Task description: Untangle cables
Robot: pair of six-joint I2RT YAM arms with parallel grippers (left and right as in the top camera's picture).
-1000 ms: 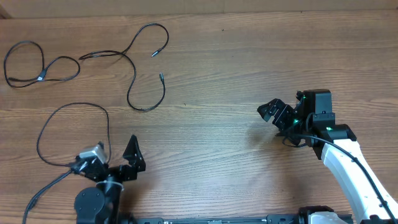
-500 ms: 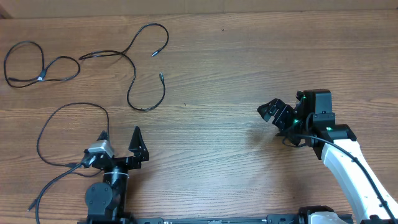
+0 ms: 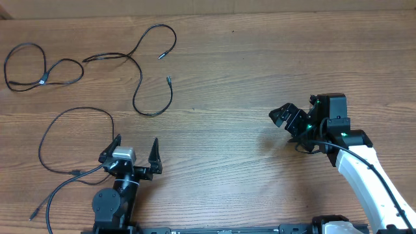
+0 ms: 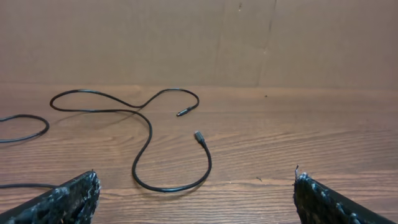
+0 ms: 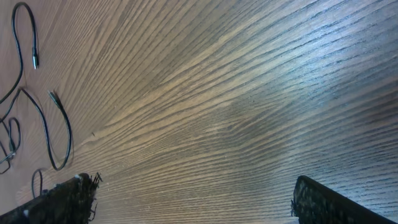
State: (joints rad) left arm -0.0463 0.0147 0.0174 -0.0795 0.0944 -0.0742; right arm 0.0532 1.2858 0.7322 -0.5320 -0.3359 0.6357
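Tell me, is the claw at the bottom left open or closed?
Open. The left gripper has its two fingers standing wide apart in both the overhead and wrist views, with nothing gripped between them.

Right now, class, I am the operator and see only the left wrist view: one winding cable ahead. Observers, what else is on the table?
Observer: The arc at your left edge is a second cable, looped at the far left of the table.
Operator: Anything close by me?
Observer: A third cable loops on the wood, left of the left gripper.
Operator: And on the right side?
Observer: The right gripper stands open and empty, far right of every cable.
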